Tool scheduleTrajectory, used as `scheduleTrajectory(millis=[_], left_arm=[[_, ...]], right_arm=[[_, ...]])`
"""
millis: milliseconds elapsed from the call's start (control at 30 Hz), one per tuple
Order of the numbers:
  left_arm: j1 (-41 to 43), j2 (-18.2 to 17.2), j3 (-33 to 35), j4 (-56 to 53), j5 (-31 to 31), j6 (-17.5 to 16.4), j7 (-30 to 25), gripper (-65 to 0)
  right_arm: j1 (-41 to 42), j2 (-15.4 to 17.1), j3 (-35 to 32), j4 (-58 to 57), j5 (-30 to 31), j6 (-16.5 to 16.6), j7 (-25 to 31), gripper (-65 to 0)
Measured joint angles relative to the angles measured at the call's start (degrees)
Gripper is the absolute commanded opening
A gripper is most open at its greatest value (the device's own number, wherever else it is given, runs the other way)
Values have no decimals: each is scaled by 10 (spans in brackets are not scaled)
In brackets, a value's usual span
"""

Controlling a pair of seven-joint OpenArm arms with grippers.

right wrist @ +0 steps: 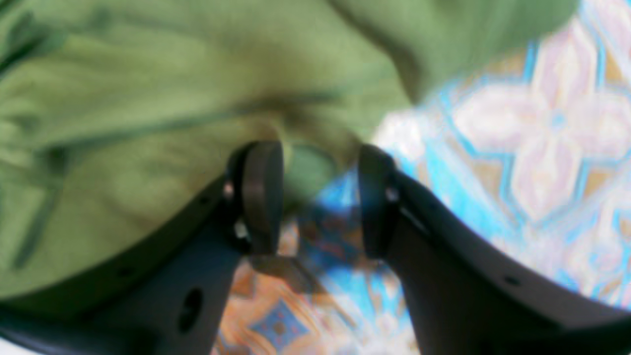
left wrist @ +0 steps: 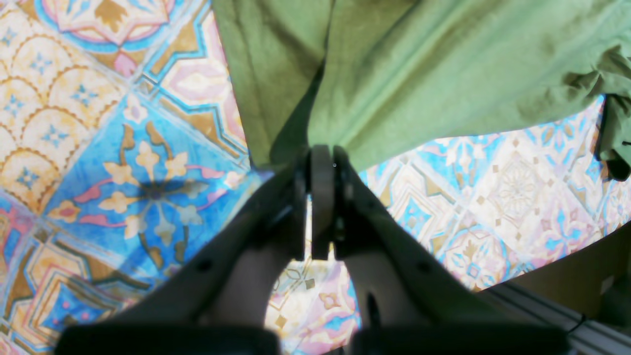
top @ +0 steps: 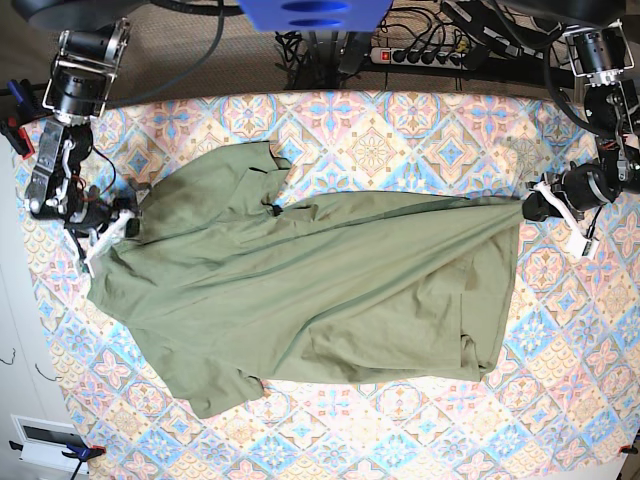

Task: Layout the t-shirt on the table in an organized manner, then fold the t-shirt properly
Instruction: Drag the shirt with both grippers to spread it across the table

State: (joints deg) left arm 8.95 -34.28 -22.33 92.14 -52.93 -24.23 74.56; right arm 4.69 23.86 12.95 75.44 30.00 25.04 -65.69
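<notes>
Olive t-shirt [top: 300, 300] spread across the middle of the patterned worktop [top: 560, 400], pulled between two claws.

The left claw [left wrist: 323, 170], near the worktop's right edge, is clenched on a corner of the shirt, drawing it into a taut point. The right claw [right wrist: 315, 197], near the left edge, stands parted, with a fold of green cloth between its pads [right wrist: 261, 192].

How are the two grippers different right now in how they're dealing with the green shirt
The left gripper is shut, its pads pinching an edge of the t-shirt; the right gripper is open, with cloth between its pads but not clamped. In the base view, the left gripper pulls the fabric into a stretched point, while the shirt by the right gripper shows no such pull. Both sit at the shirt's edge, raised well above the table.
</notes>
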Motion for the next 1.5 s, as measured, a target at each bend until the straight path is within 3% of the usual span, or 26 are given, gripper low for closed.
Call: scheduleTrajectory(millis=[300,633,700,867,1000,1167,1233,1367,1500], left_arm=[[0,2,0,0,0,0,0,-650],[-2,2,0,0,0,0,0,-650],[-2,2,0,0,0,0,0,-650],[-4,2,0,0,0,0,-3,-650],[-5,1,-1,-1,0,0,-53,-650],[-5,0,-2,-1,-2,0,-60,-650],[-8,1,-2,-1,-2,-1,-60,-650],[-15,-1,-2,-1,-3,1,-62,-650],[-2,0,-2,0,-7,-1,-26,-650]], right_arm=[[-27,-2,2,-1,5,0,8,-406],[-20,-43,6,2,4,-2,18,-409],[-19,-46,7,2,4,-2,18,-442],[-17,-48,11,-9,11,0,19,-619],[-17,-59,105,-29,20,4,7,-629],[-11,-43,201,-69,20,8,-18,-630],[14,-25,209,-87,5,4,-43,-630],[57,24,211,-98,5,2,-23,-630],[51,34,212,-105,2,2,-31,-630]])
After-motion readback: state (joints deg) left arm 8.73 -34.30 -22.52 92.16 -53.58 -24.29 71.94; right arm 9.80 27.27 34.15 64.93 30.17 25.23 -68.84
